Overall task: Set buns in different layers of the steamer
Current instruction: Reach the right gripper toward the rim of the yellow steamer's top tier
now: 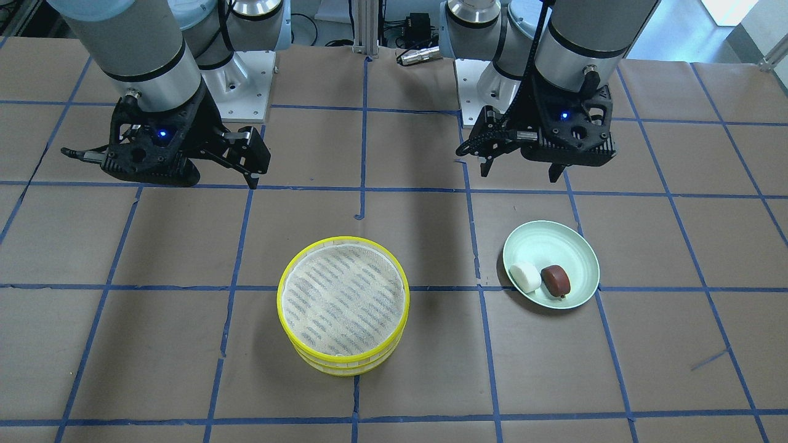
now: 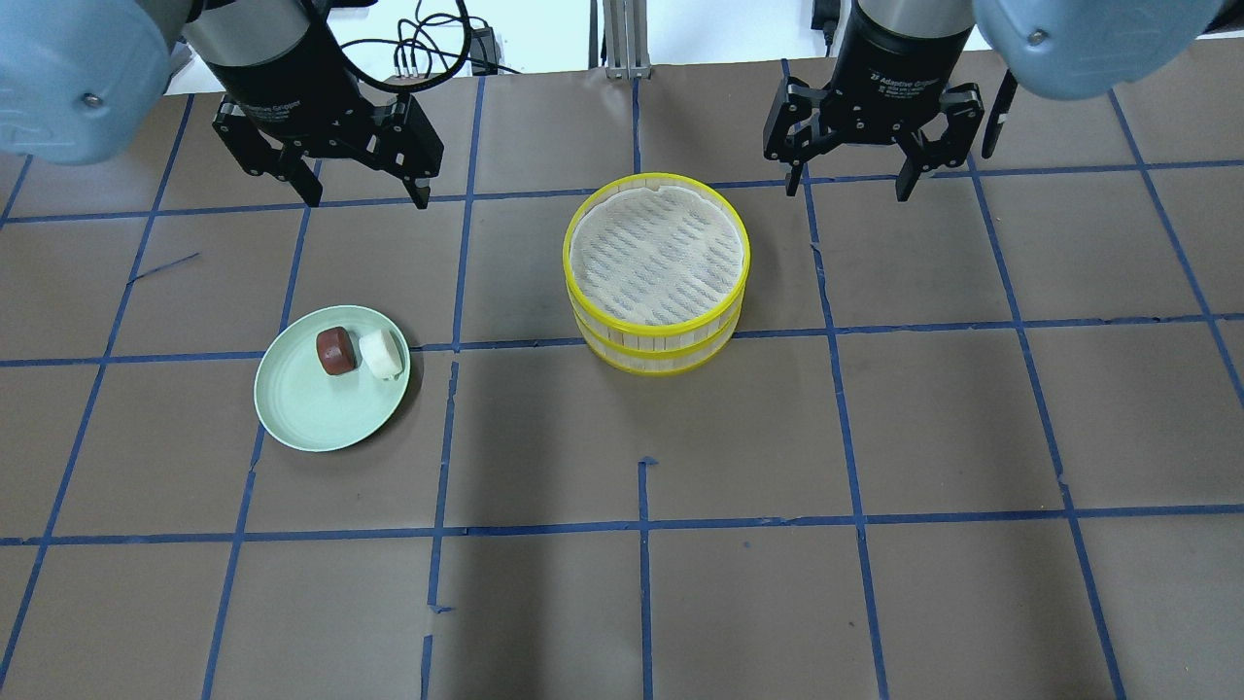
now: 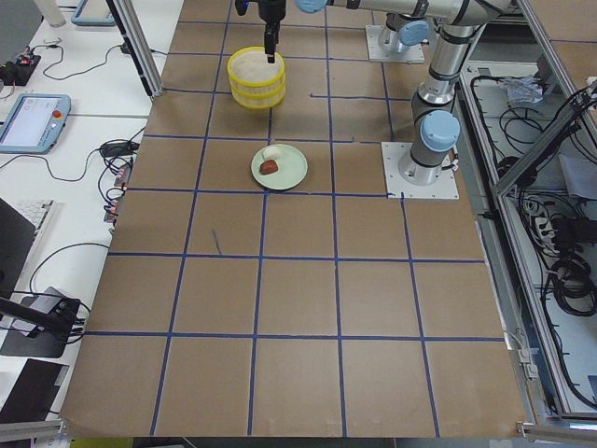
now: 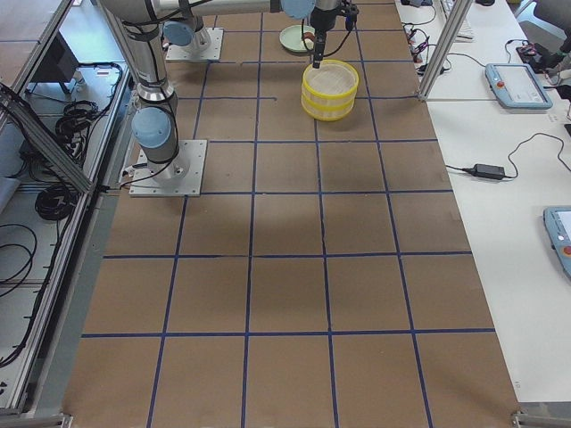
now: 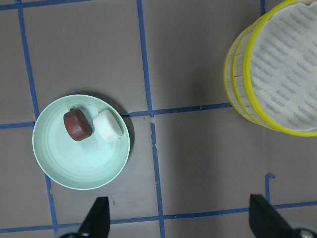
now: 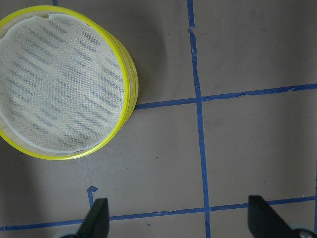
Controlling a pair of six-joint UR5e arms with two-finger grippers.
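Two steamer trays are stacked at the table's middle: the upper tray (image 2: 661, 333) sits on the lower tray (image 2: 661, 362), and its mesh floor is bare. The stack also shows in the front view (image 1: 289, 332). The white bun (image 2: 381, 353) and the reddish-brown bun (image 2: 333, 350) lie side by side, touching, on a pale green plate (image 2: 311, 418). My left gripper (image 2: 367, 194) hangs open and empty above the table behind the plate. My right gripper (image 2: 853, 185) hangs open and empty to the right of and behind the steamer.
The table is brown paper with a blue tape grid. Both arm base plates stand at the robot's edge. In the left wrist view the plate (image 5: 84, 168) lies at the left and the steamer (image 5: 237, 89) at the upper right.
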